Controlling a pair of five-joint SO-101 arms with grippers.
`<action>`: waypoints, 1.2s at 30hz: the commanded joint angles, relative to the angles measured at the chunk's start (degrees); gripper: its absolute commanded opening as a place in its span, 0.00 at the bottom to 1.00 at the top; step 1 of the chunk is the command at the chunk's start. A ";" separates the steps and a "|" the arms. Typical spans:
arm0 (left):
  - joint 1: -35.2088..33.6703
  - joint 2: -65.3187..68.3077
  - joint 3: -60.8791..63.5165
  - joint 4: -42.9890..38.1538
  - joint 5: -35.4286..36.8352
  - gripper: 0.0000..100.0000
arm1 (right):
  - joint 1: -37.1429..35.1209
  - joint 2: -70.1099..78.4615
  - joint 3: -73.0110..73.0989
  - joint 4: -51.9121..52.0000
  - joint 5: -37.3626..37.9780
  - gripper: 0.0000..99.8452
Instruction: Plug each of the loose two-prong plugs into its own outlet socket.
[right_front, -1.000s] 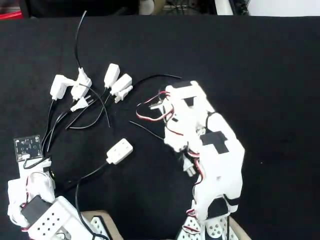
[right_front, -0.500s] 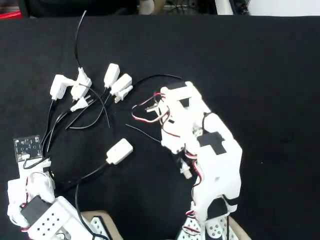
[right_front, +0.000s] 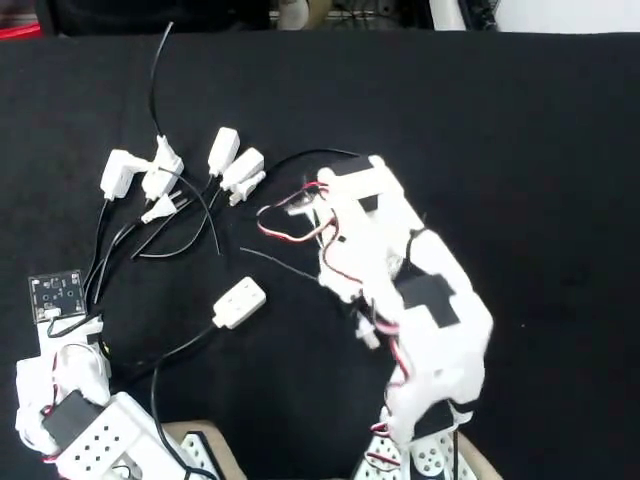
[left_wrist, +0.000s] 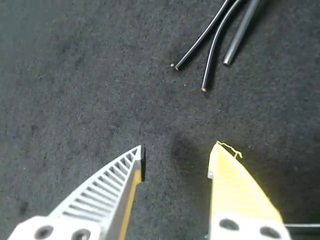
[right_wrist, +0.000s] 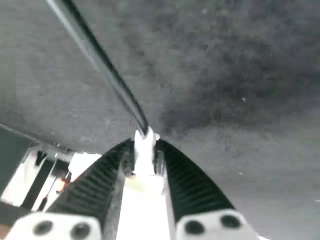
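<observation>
A: Status on your right gripper (right_wrist: 145, 146)?

B: It's pinched narrow on a white plug (right_wrist: 145, 156). The black cord (right_wrist: 100, 65) runs straight out ahead of the tips. So you have one task plug in hand.

A: What changed?

B: Over the last second your right arm (right_front: 380, 215) has swung its front end toward the cluster of white plugs and sockets (right_front: 222, 150), a short step per frame. The cluster hasn't shifted. I read it as carrying the plug to a socket. It isn't there yet, since the cluster sits well ahead of the gripper.

A: Left side?

B: Your left gripper (left_wrist: 179, 150) hangs about half open over the black table (left_wrist: 75, 75) and holds nothing. Three loose cable ends (left_wrist: 227, 59) lie just ahead of its tips, not touching.

A: Sockets, anything in them?

B: A lone white block (right_front: 240, 302), probably a socket, lies off to the side of the right gripper, between it and your left arm. Nothing is mated to it. In the cluster I can't tell which pieces are joined because the cords are too tangled.
</observation>
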 joint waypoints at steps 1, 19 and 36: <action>0.48 -0.53 0.92 0.09 0.35 0.22 | -5.54 -15.87 1.45 1.67 -0.53 0.01; 0.48 -0.53 0.92 0.09 0.26 0.22 | -20.04 -73.80 62.46 -71.74 -19.60 0.01; 0.57 -0.53 0.92 0.09 0.26 0.22 | -28.22 -77.41 79.78 -92.92 -23.12 0.01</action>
